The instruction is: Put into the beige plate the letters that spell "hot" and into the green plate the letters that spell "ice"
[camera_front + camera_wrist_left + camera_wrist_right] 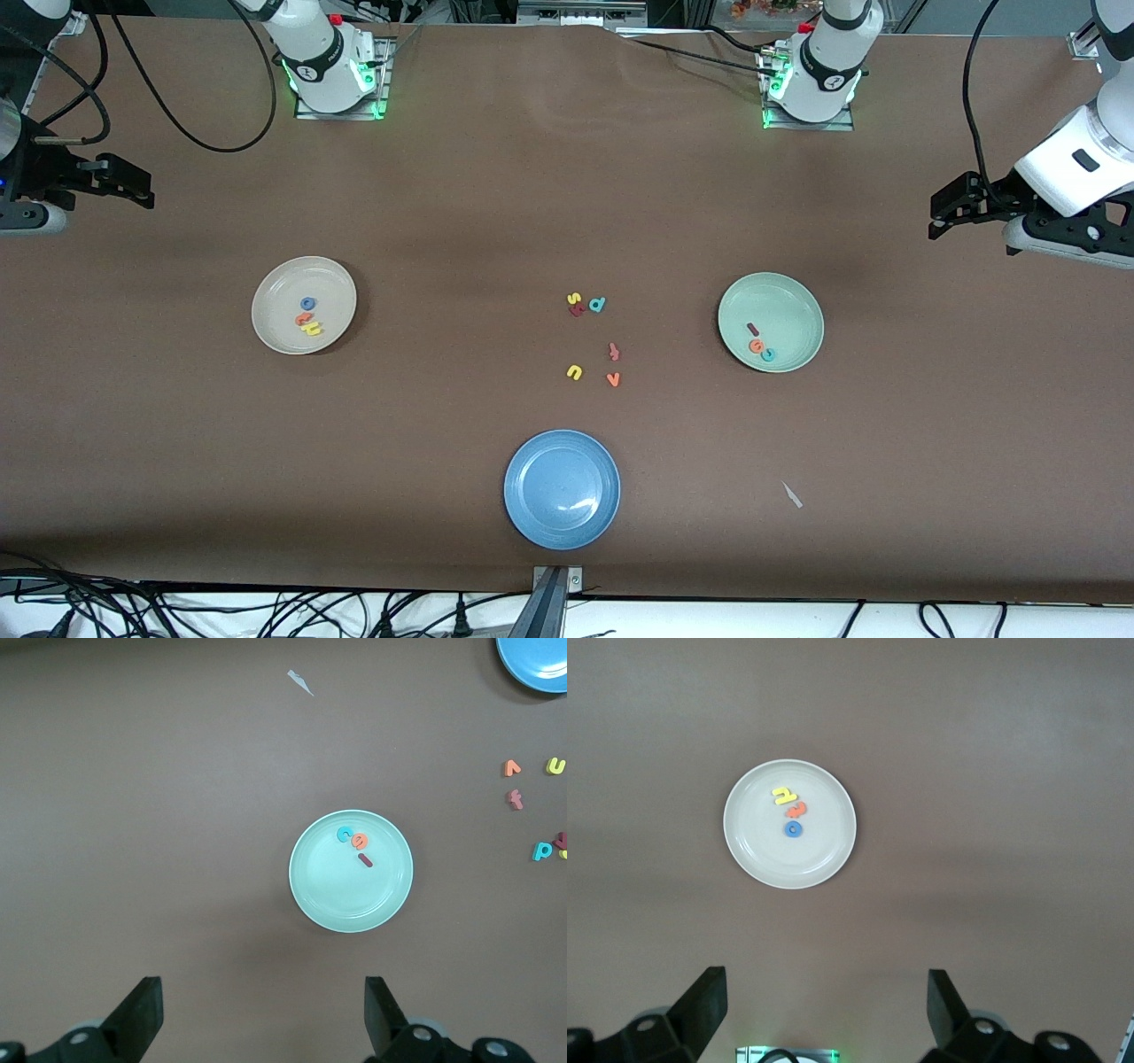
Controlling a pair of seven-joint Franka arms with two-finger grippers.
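Observation:
The beige plate (pixel 279 292) (pixel 766 855) holds the blue o (pixel 307 303) (pixel 794 828), the orange t (pixel 304 317) (pixel 798 809) and the yellow h (pixel 311 329) (pixel 783 796). In the green plate (pixel 793 306) (pixel 337 890) lie the dark red i (pixel 752 329) (pixel 366 859), the orange e (pixel 756 346) (pixel 359 842) and the teal c (pixel 768 355) (pixel 344 835). My left gripper (pixel 944 215) (pixel 263 1019) hangs open and empty over bare table at the left arm's end. My right gripper (pixel 131 183) (pixel 827 1010) hangs open and empty at the right arm's end. The left arm waits while the right arm still moves slowly.
A blue plate (pixel 562 488) sits near the table's front edge. Between the two plates lie loose letters: a yellow s (pixel 573 299), a teal d (pixel 597 305), a salmon f (pixel 614 352), a yellow u (pixel 574 372) and an orange v (pixel 613 379). A white scrap (pixel 792 495) lies beside the blue plate.

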